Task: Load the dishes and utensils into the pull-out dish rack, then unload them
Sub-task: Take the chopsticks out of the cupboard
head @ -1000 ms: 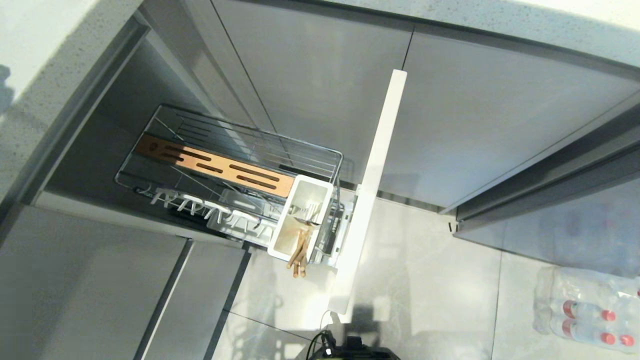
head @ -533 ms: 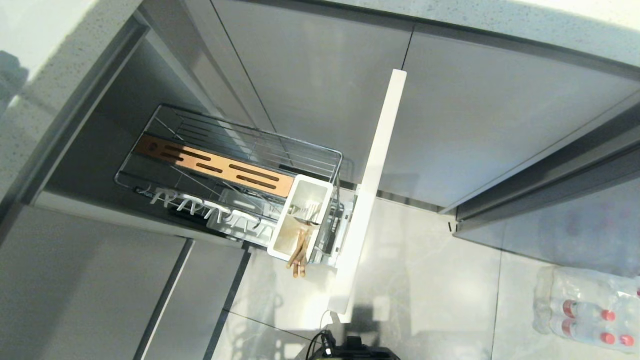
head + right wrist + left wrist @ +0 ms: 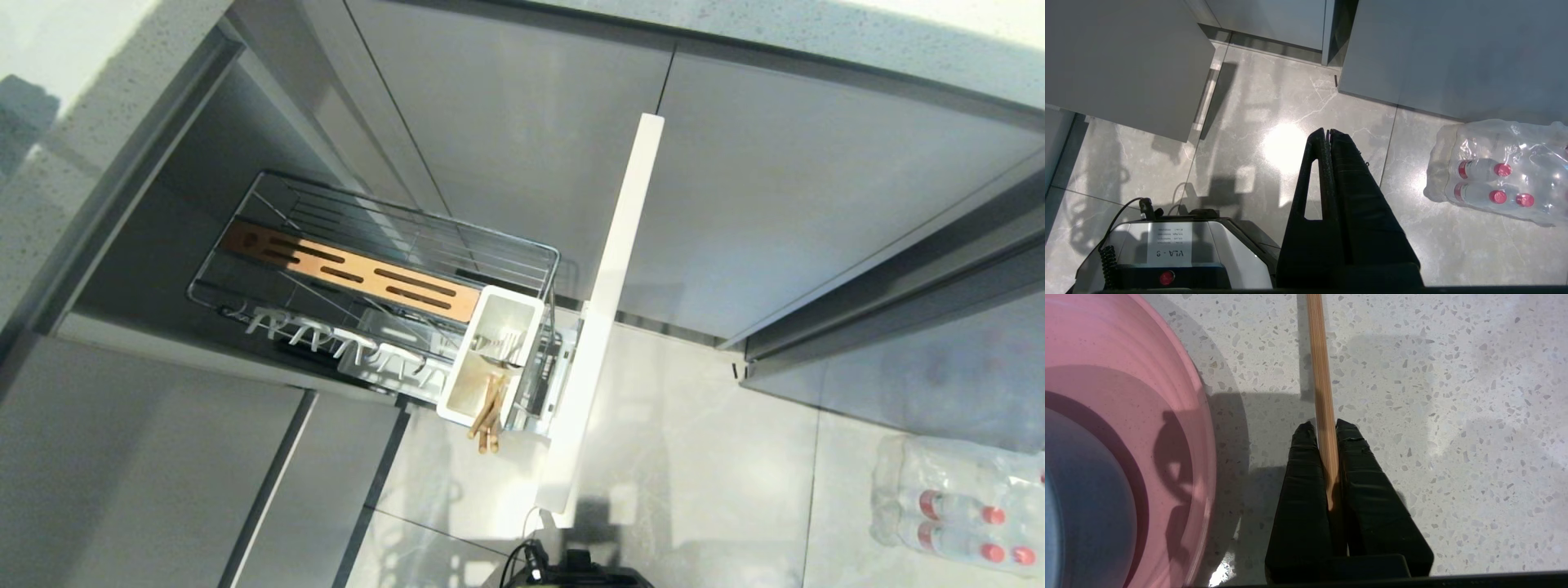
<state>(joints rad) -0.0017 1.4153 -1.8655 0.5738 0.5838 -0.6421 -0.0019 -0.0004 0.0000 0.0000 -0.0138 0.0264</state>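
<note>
Seen from above, a run of smooth grey cabinets meets a pale, glossy tiled floor [image 3: 694, 457], and a pull-out dish rack [image 3: 384, 269] stands drawn out from the cabinet, its narrow white front panel [image 3: 608, 318] edge-on. The rack is a basket of thin chrome wire, open so that wet things can drain; along it runs a brown wooden strip [image 3: 351, 273] cut with long slots, and beside that a row of white prongs [image 3: 335, 339] for standing plates upright, all bare. At the end nearest the panel sits a white rectangular cup [image 3: 490, 359] holding the fork [image 3: 508, 343] and wooden chopsticks [image 3: 488, 412] whose ends poke out over its rim. A shrink-wrapped pack of water bottles [image 3: 1498, 171] lies on the floor to the right. Up on a speckled stone countertop [image 3: 1453, 416], outside the head view, lies a wide, glossy pink bowl [image 3: 1180, 400] with a blue bowl [image 3: 1086, 506] sitting in it. Just beside the pink bowl, the left gripper [image 3: 1324, 426] is pinched tight on one slim, pale wooden chopstick [image 3: 1319, 355], held near its end so the stick runs straight out ahead. The right gripper [image 3: 1327, 131] hangs parked over the floor, fingers pressed together, empty.
</note>
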